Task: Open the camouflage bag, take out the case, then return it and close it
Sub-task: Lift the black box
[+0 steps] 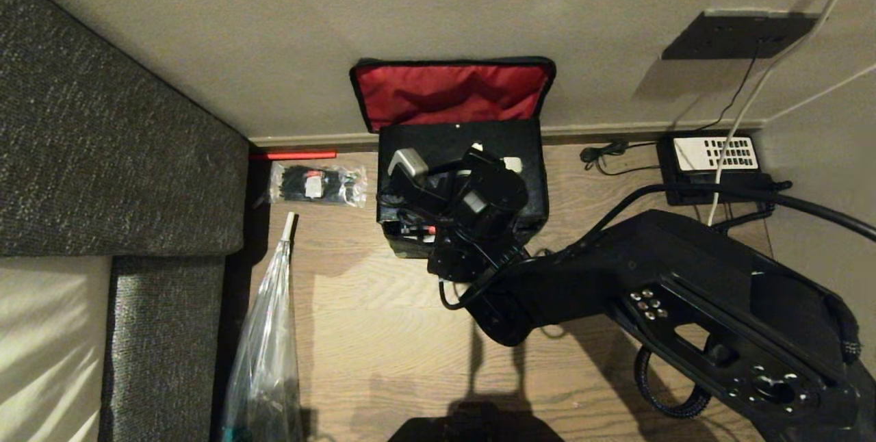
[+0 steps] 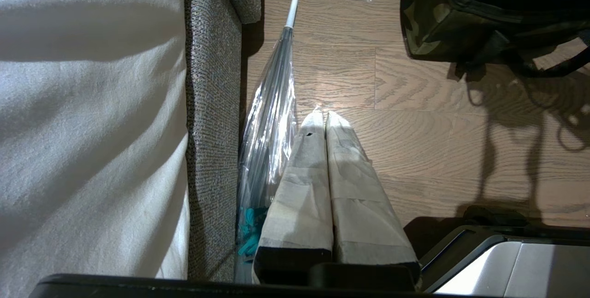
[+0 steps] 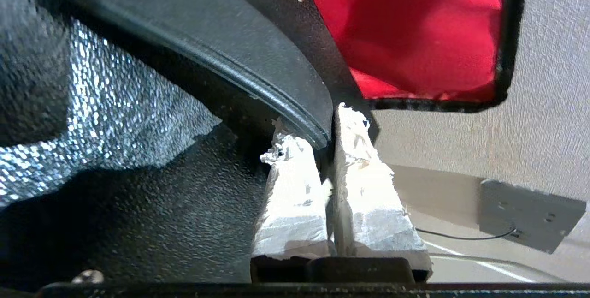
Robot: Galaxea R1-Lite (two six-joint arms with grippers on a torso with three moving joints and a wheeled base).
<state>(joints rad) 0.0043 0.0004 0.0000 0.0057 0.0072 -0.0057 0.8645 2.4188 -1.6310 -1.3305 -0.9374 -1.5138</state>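
The camouflage bag (image 2: 428, 26) stands on the floor against the wall, its red-lined lid flap (image 1: 452, 93) thrown back onto the wall. The black case (image 1: 452, 137) lies flat across the bag's mouth and hides the inside. My right gripper (image 3: 318, 127) is shut on the case's black handle (image 3: 230, 49), with the right arm (image 1: 479, 209) reaching over the case. My left gripper (image 2: 320, 116) hangs shut and empty above the floor, off to the left beside the sofa.
A grey sofa (image 1: 102, 154) fills the left side. A folded clear umbrella leans against it, and a packet of black ties (image 1: 318, 184) lies left of the bag. A black telephone (image 1: 715, 153), cables and a wall socket (image 1: 739, 35) are at the right.
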